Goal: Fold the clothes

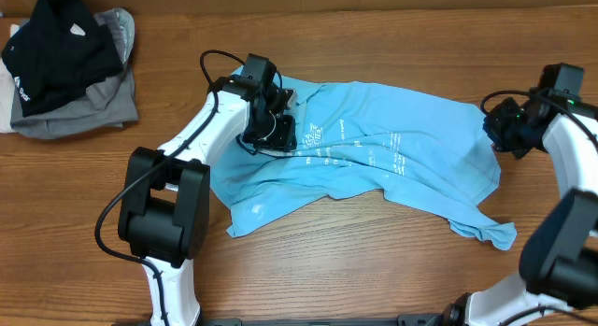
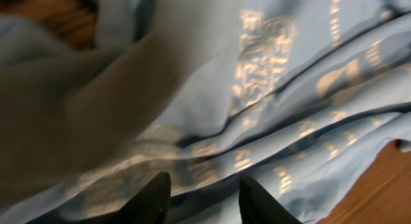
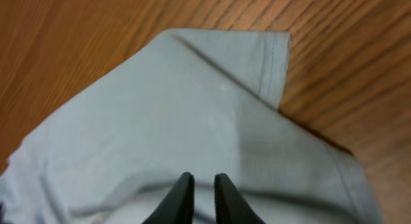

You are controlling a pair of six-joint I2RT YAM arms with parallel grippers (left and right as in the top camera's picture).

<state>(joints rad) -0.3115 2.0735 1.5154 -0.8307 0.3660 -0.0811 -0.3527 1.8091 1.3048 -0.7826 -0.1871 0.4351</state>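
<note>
Sky-blue, one T-shirt [image 1: 374,139] lay crumpled mid-table [image 1: 374,270] between two grippers. The left gripper [image 2: 204,185] stood parted over its lettering. The right gripper [image 3: 203,185] was nearly closed at its right edge, grip unclear. One black garment [image 1: 56,46] lay atop one grey garment [image 1: 84,116], well apart; wood showed along the shirt's near edge.

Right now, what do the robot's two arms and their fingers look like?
Both the left arm and right arm have white links joined by chunky black joint housings. A black cable loops off the left wrist; a small green light glows on the right wrist. The left fingers and right fingers are black and taper to points.
</note>
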